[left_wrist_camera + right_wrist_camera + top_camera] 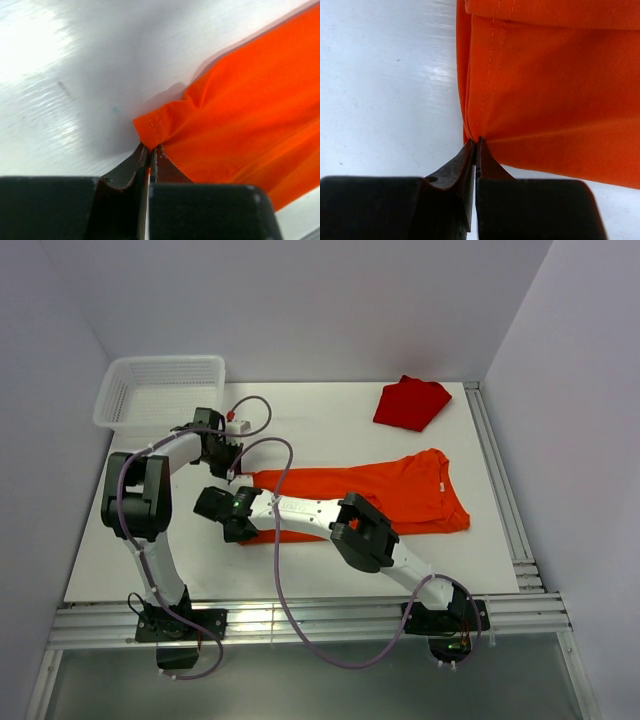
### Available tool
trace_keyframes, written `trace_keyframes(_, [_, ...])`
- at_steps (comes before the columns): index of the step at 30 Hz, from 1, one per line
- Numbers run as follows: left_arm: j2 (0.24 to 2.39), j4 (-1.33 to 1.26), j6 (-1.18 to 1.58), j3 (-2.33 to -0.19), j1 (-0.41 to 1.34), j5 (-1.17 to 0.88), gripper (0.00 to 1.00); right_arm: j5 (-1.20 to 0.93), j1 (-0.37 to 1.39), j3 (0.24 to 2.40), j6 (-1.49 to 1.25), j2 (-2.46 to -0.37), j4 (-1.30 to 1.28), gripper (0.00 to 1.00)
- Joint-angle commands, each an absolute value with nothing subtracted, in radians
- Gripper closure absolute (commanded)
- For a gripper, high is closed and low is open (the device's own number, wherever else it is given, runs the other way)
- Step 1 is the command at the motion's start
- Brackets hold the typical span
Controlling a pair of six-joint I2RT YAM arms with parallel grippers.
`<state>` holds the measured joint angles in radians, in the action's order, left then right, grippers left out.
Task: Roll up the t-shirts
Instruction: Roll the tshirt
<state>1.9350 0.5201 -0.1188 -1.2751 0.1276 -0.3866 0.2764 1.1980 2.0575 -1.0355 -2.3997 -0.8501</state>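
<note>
orange t-shirt (400, 495): lies flat lengthwise, mid-surface (330, 430), neck end right | left tool (150, 152): jaws pinched on its stitched hem corner, far side | right tool (479, 145): jaws pinched on its hem edge, near side | red t-shirt (410, 403): bunched, far right, apart from orange | white basket (165, 359): far-left corner

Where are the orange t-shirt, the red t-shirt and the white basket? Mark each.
orange t-shirt (400, 487): top external view, mid-body cloth.
red t-shirt (410, 404): top external view, centre of the bundle.
white basket (170, 359): top external view, far rim.
</note>
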Motion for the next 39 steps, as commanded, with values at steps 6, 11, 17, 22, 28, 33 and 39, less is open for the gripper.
trace_keyframes(6, [1.844,0.538,-0.175,-1.272,0.138,-0.170,1.00,0.238,1.207,2.097,-0.986,-2.312,-0.765,0.97])
trace_keyframes(11, [1.838,0.560,-0.178,-1.290,0.152,-0.134,1.00,0.226,1.204,2.111,-0.980,-2.303,-0.744,0.97])
trace_keyframes(17, [1.839,0.574,-0.166,-1.313,0.190,-0.098,1.00,0.221,1.190,2.026,-0.992,-2.249,-0.678,0.97])
trace_keyframes(22, [1.844,0.600,-0.144,-1.348,0.219,-0.084,1.00,0.233,1.183,1.973,-1.002,-2.212,-0.661,0.98])
trace_keyframes(28, [1.850,0.617,-0.130,-1.385,0.242,-0.066,1.00,0.242,1.167,1.907,-1.009,-2.178,-0.649,0.98])
trace_keyframes(33, [1.861,0.629,-0.129,-1.402,0.261,-0.043,1.00,0.256,1.160,1.839,-1.025,-2.149,-0.635,0.98])
trace_keyframes(39, [1.881,0.637,-0.127,-1.416,0.294,-0.023,1.00,0.265,1.154,1.773,-1.038,-2.109,-0.604,0.98])
